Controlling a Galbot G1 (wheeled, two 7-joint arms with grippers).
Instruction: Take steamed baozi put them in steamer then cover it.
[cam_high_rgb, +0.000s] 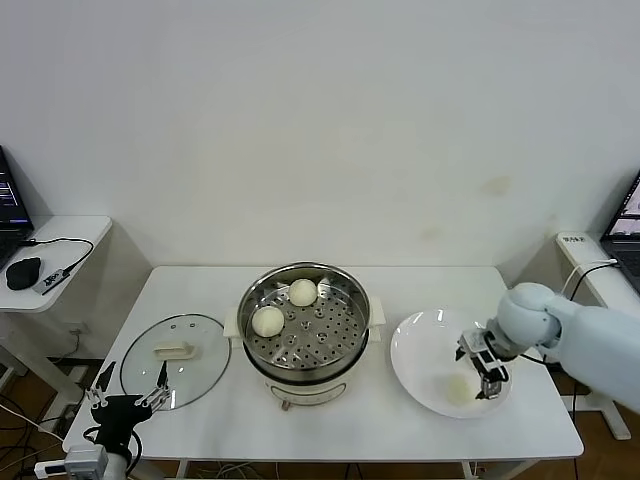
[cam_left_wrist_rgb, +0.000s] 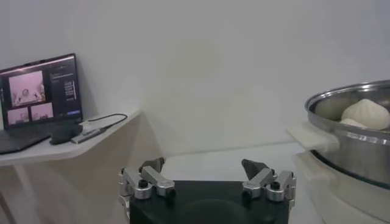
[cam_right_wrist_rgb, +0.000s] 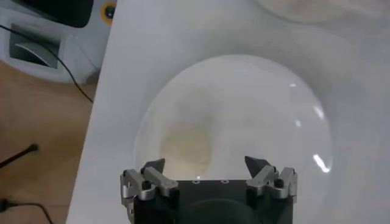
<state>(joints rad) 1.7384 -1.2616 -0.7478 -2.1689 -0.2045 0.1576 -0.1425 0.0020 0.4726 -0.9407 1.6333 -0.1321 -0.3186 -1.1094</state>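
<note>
two small round cream-white steamed buns (cam_high_rgb: 285, 307) sit on the perforated steel tray inside the round shiny stainless-steel steamer pot (cam_high_rgb: 351, 300), one near the far wall and one toward the robot's left side, just beside each other. the pale cream patch (cam_high_rgb: 457, 387) on the flat white plate (cam_high_rgb: 415, 345) is another bun; it shows as a soft round shape there in the right wrist view too.

the right gripper (cam_high_rgb: 484, 372) hangs over the near part of the plate with its jaws wide apart and nothing between them. it should come down squarely over the bun, close gently so the soft dough is not dented, and lift clear of the plate rim before crossing to the pot.

the round clear glass lid with its cream-white bar handle (cam_high_rgb: 174, 358) lies flat on the white worktop (cam_high_rgb: 200, 285) on the robot's left, beside the pot. the left gripper (cam_high_rgb: 128, 397) waits spread and empty at the worktop's near edge, close to the lid.
</note>
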